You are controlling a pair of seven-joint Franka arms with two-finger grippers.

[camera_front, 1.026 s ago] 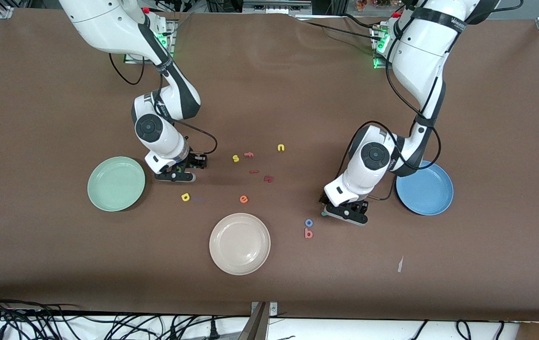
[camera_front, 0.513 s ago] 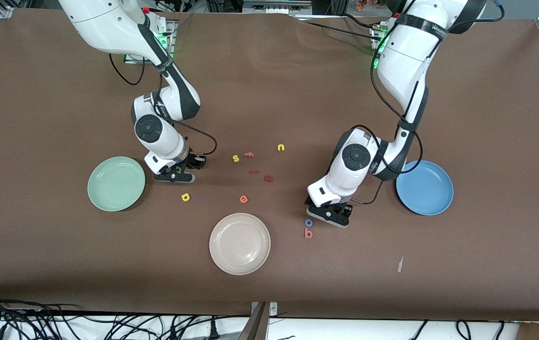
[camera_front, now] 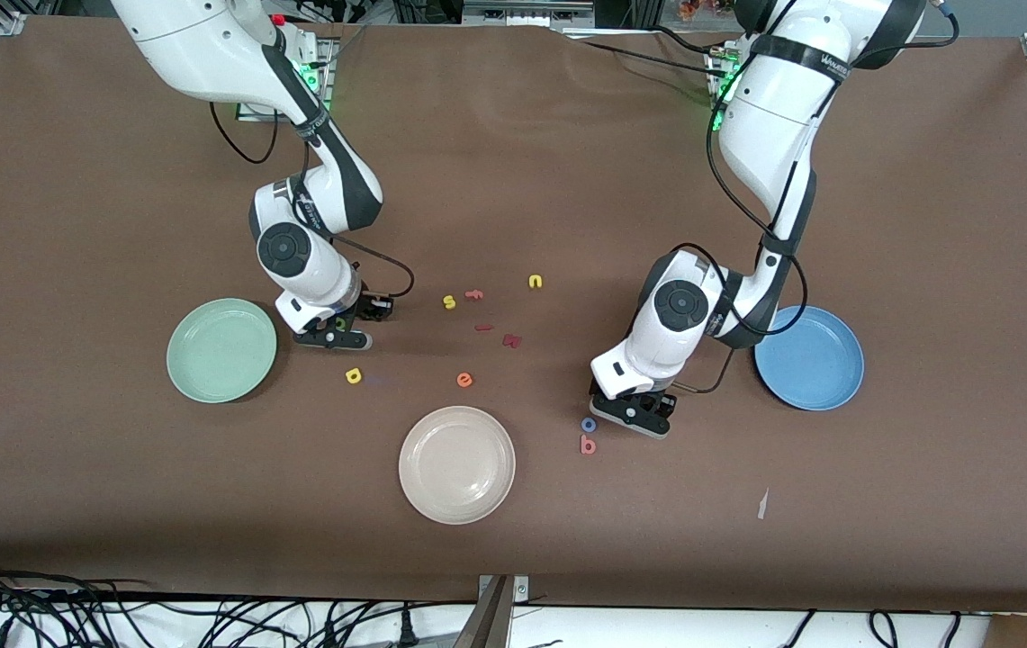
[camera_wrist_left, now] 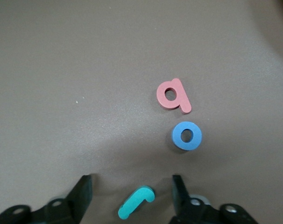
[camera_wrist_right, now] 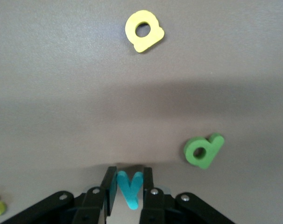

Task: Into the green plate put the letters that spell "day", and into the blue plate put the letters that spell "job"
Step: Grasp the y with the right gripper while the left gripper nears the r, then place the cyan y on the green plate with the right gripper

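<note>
My right gripper (camera_wrist_right: 129,175) is shut on the teal "y" (camera_wrist_right: 130,186), low at the table beside the green plate (camera_front: 221,350). The dark green "d" (camera_wrist_right: 203,150) and yellow "a" (camera_wrist_right: 144,31) lie loose on the table close by; the "a" (camera_front: 353,375) is nearer the front camera than the gripper (camera_front: 333,337). My left gripper (camera_wrist_left: 130,182) is open, its jaws apart on either side of the teal "j" (camera_wrist_left: 137,201), touching neither side. The blue "o" (camera_wrist_left: 187,135) and salmon "b" (camera_wrist_left: 173,95) lie just past it. The blue plate (camera_front: 808,357) is empty.
A cream-white plate (camera_front: 456,464) sits nearest the front camera. Loose letters lie mid-table: orange "e" (camera_front: 464,380), yellow "s" (camera_front: 448,301), yellow "n" (camera_front: 536,282) and dark red pieces (camera_front: 511,340). A paper scrap (camera_front: 762,504) lies toward the left arm's end.
My right gripper has closed on the "y". My left arm has shifted away from the blue plate toward the "o" and "b", and its jaws have narrowed around the "j".
</note>
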